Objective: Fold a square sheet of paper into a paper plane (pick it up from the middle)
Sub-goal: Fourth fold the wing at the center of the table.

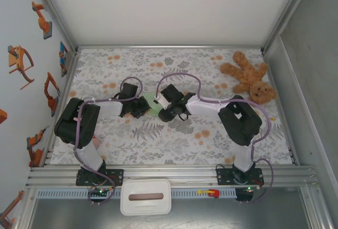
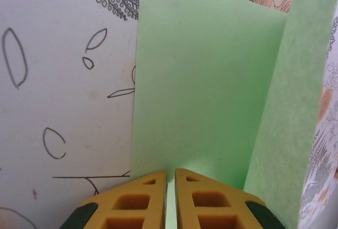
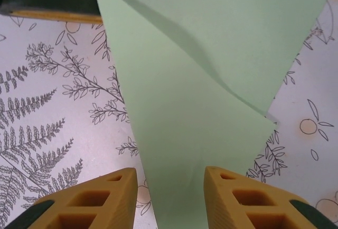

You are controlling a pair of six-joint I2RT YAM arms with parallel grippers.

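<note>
- Thin pale mint-green sheet of paper (image 1: pixel 153 101), part-folded, sits mid-desk in the gap between the 2 arms. It is to the right of the left pincer (image 1: pixel 141 106) and to the left of the right pincer (image 1: pixel 169 107), with both about equally near.
- Left pincer (image 2: pixel 170 184): fingers together, clamped on the near edge of the sheet (image 2: pixel 206 91). 1 flat panel runs straight ahead of it, and 1 flap stands up along the panel's right side.
- Right pincer (image 3: pixel 170 186): fingers apart, sheet (image 3: pixel 200 123) passing between them without being pinched. The left finger stands clear of the paper edge, and the right finger looks to be touching or overlapping it, though it is hard to tell.
- Long axis of the sheet, from the right wrist, runs directly away from the fingers and widens toward the far end. A diagonal fold crosses it from upper left to right edge.
- Floral-print desk (image 1: pixel 158 144) lies under everything.
- Judgement: the left arm anchors, the right is free — any next crease turns on the right pincer working along that axis while the left holds the edge.
</note>
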